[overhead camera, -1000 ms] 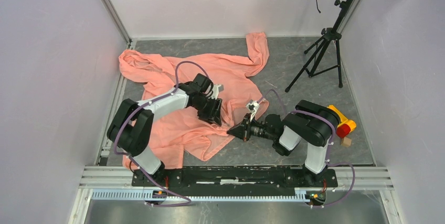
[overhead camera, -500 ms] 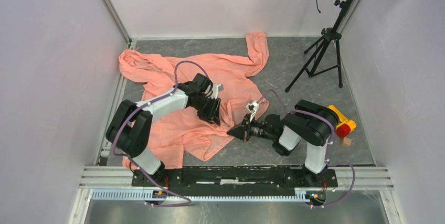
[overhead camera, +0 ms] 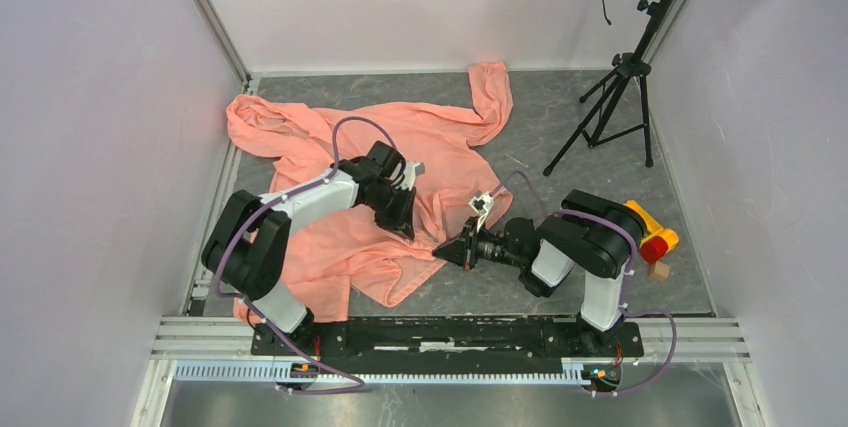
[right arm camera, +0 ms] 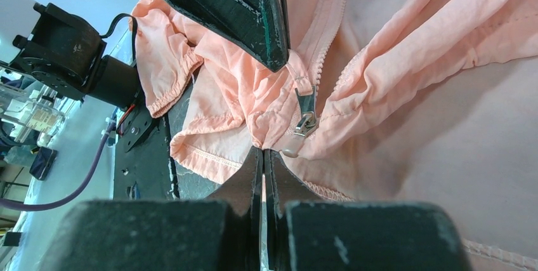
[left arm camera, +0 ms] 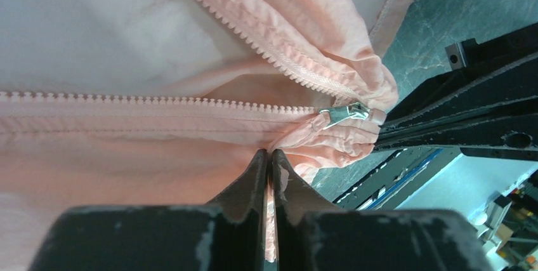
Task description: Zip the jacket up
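The jacket (overhead camera: 330,237) sprawls mid-left on the worktop (overhead camera: 560,127); the left gripper (left arm camera: 269,157), fingers clenched on fabric beside the zipper teeth (left arm camera: 158,101), has just closed; the right gripper (right arm camera: 262,157) pinches the hem by the slider (right arm camera: 306,118); zipping barely begun.

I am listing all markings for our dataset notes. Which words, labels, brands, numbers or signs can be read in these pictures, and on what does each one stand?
No text can be read in any view.
jacket: no label, brand or print shows on the fabric.
zipper pull: no legible marking.
yellow and red object beside the right arm: too small to read anything on it.
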Robot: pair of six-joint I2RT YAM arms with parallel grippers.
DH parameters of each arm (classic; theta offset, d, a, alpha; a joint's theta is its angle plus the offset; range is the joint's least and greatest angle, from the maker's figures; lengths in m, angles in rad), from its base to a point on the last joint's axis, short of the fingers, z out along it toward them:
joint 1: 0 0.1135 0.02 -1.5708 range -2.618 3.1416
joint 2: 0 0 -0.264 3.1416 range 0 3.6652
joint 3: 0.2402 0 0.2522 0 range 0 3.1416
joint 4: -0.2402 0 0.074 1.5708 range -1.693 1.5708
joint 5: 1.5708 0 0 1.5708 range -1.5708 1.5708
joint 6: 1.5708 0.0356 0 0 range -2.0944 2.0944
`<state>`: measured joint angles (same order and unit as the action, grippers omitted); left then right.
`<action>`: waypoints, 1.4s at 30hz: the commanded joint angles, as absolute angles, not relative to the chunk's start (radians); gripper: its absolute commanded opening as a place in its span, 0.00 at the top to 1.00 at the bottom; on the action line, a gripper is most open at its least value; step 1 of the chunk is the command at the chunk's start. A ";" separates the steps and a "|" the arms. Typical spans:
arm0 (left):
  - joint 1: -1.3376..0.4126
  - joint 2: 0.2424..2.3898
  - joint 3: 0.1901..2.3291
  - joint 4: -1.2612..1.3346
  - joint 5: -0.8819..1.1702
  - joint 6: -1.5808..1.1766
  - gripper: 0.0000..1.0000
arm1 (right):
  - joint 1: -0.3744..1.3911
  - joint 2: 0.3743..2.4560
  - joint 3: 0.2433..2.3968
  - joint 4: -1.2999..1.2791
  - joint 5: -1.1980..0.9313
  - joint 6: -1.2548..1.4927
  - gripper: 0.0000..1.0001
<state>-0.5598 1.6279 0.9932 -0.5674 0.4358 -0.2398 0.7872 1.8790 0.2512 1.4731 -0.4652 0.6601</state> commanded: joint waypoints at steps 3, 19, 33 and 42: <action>-0.572 1.570 0.988 -0.555 0.345 -0.220 0.98 | 0.786 1.867 0.249 1.674 -0.414 0.697 1.00; -0.604 1.444 0.919 -0.436 0.172 -0.288 0.98 | 0.826 1.807 0.199 1.583 -0.321 0.805 1.00; -0.607 1.399 0.878 -0.399 0.293 -0.295 0.98 | 0.814 1.708 0.331 1.183 -0.342 0.571 0.45; -0.607 1.397 0.889 -0.406 0.297 -0.291 0.98 | 0.819 1.741 0.320 1.175 -0.321 0.612 0.47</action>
<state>-0.6025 1.4319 0.8814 -0.4351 0.2726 -0.2638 0.8173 1.7386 0.3180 1.1950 -0.3534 0.6231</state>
